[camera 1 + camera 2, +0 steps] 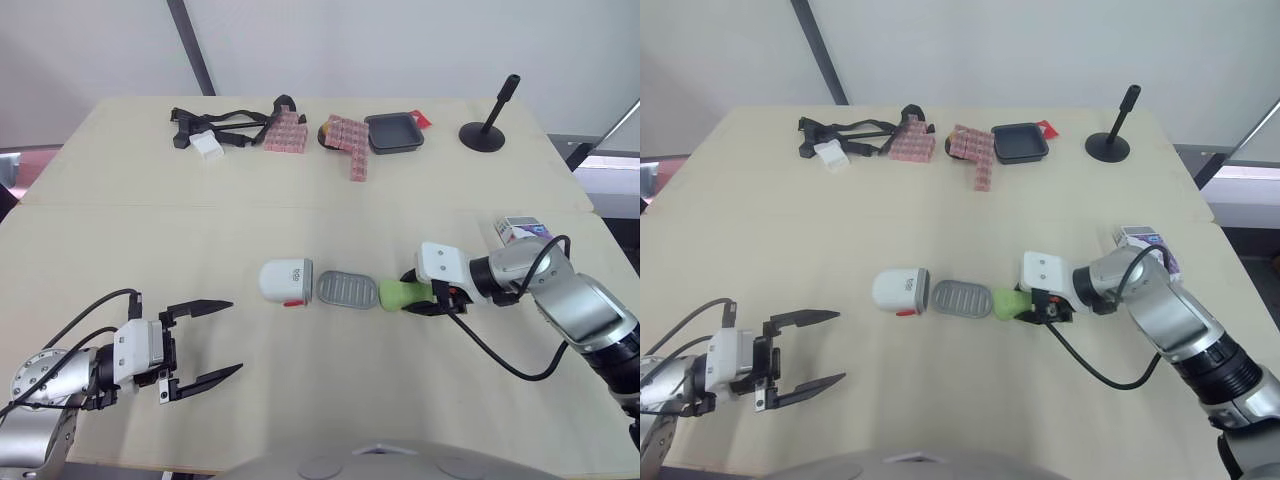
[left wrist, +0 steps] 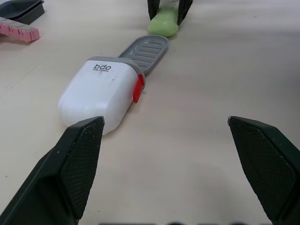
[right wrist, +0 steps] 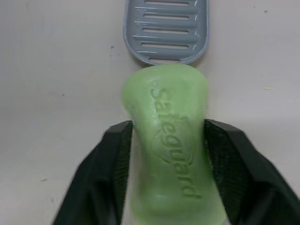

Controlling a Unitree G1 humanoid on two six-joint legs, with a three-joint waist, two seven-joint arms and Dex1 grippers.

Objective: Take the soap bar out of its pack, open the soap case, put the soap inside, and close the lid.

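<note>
A green soap bar point(image 1: 398, 293) lies on the table at the right end of the grey ribbed tray point(image 1: 346, 290) that slides out of the white soap case point(image 1: 285, 280). My right gripper point(image 1: 424, 296) is closing on the soap bar point(image 3: 171, 140), its fingers point(image 3: 112, 164) on both sides, with the tray's rounded end point(image 3: 165, 30) just ahead of the soap. My left gripper point(image 1: 222, 340) hangs open near the table's front left, apart from the case point(image 2: 101, 93), with nothing between its fingers. The soap pack point(image 1: 522, 230) lies at the right edge.
Along the far side lie black straps with a white block point(image 1: 210, 135), pink blocks point(image 1: 285, 133), more pink blocks point(image 1: 350, 140), a dark square tray point(image 1: 394, 132) and a black stand point(image 1: 487, 125). A seam runs across the table point(image 1: 150, 240) behind the case.
</note>
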